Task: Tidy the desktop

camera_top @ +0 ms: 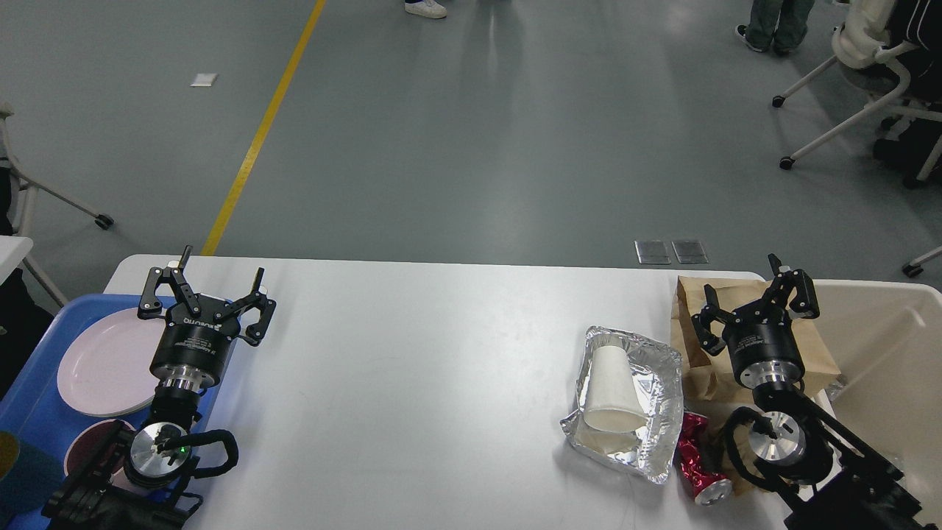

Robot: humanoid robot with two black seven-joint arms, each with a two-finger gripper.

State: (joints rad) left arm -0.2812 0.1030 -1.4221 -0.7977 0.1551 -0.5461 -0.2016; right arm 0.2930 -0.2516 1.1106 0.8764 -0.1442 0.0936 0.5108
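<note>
The white desktop (412, 368) spans the view. On its right part lies a crumpled foil tray (662, 368) with a white paper cup (612, 390) tipped on its side in it. A red crushed can (695, 460) lies beside the foil, and a brown paper bag (695, 324) sits behind it. My right gripper (754, 302) hangs open over the paper bag, holding nothing. Over the desktop's left edge, my left gripper (219, 285) is open and empty, beside the blue tray (33, 412).
The blue tray holds a pink plate (103, 361) and a dark red bowl (85, 453). A beige bin (883, 353) stands off the desktop's right end. Office chairs (868, 66) and people's feet are on the grey floor beyond.
</note>
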